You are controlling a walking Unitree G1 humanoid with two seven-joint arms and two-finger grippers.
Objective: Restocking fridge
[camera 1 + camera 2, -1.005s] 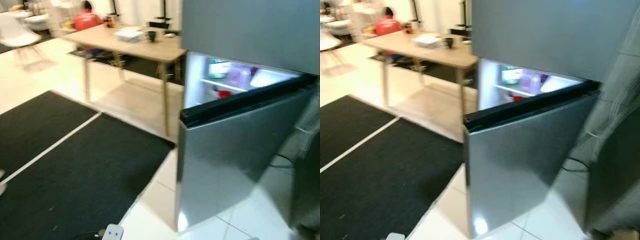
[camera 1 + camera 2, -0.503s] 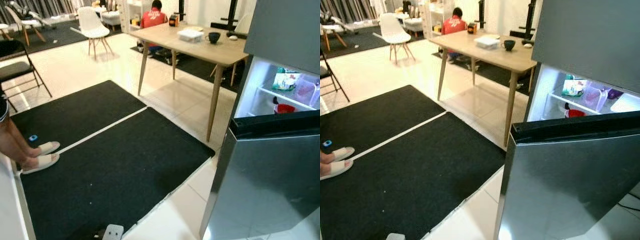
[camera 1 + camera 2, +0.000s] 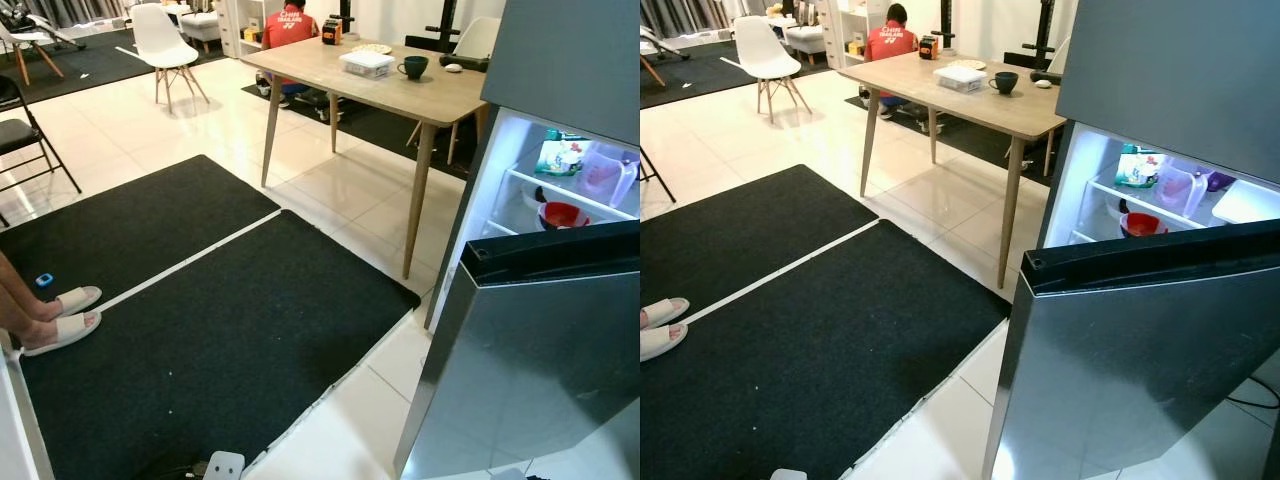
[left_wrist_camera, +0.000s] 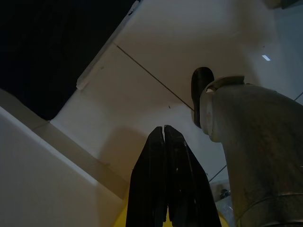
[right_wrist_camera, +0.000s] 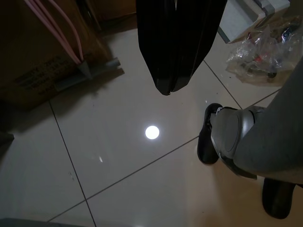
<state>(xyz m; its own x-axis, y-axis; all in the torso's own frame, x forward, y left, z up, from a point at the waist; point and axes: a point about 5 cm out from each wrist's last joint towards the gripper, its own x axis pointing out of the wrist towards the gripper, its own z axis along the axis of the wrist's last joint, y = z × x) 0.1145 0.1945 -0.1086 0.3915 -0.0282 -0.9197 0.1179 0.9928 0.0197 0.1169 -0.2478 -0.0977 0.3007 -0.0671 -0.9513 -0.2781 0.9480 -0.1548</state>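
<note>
A steel fridge stands at the right with its door (image 3: 545, 360) swung open toward me. Inside, the lit shelves (image 3: 1140, 195) hold a red bowl (image 3: 563, 214), a clear plastic container (image 3: 1177, 188) and a green-and-white carton (image 3: 557, 157). My left gripper (image 4: 164, 128) hangs shut over white floor tiles beside my leg, with nothing in it. In the right wrist view my right gripper (image 5: 165, 90) hangs shut and empty over glossy tiles near my foot.
A wooden table (image 3: 400, 95) with a box and a dark cup stands left of the fridge. Two black mats (image 3: 200, 330) cover the floor ahead. A person's sandalled feet (image 3: 60, 320) are at the far left. A cardboard box (image 5: 38, 47) and a plastic bag (image 5: 258, 52) lie by my right side.
The camera has swung left and steadied, so the fridge now sits further right and the picture is sharp. The person's feet have come into view. No object has moved.
</note>
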